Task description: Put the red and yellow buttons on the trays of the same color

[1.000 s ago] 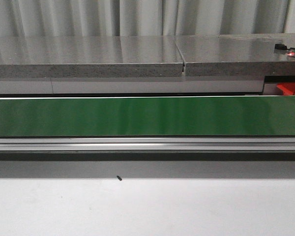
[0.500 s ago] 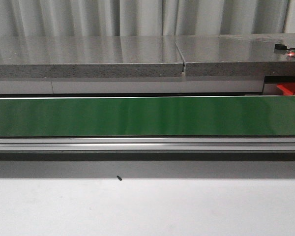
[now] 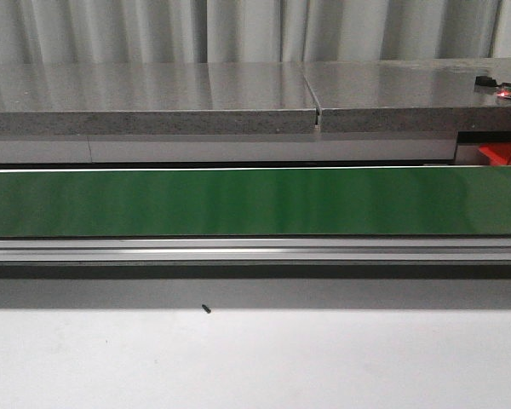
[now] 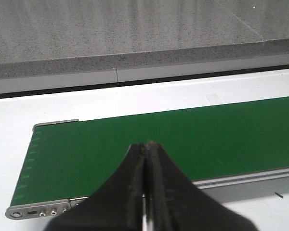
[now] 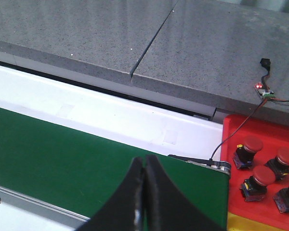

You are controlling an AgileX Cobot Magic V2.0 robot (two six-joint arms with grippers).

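From the front view I see the green conveyor belt [image 3: 255, 202] running left to right across the scene with nothing riding on it. Beyond it sits the grey stone counter [image 3: 153, 98], and nearer to me the white table [image 3: 255, 358] with a small dark speck [image 3: 206, 309] on it. At the far right, past the belt's end, a corner of the red tray [image 3: 502, 153] shows. Neither arm reaches into this view.

In the left wrist view, the left gripper [image 4: 145, 159] has its jaws pressed together with nothing between them. It hangs over the belt's left end, where the metal end plate [image 4: 36, 211] shows. I judge it is parked there because no button has come within its reach.

In the right wrist view, the right gripper [image 5: 144, 180] is likewise pinched closed and empty, moving above the belt near its right end. Just past that end lies the red tray with several red buttons [image 5: 253, 144] already standing in it, each on a dark base. A yellow strip [image 5: 265, 224] shows at the tray's near edge, probably the yellow tray, though I cannot be sure. No yellow button is visible. I read the left arm as waiting above the belt for the next button, while the right arm is still drawing back up.
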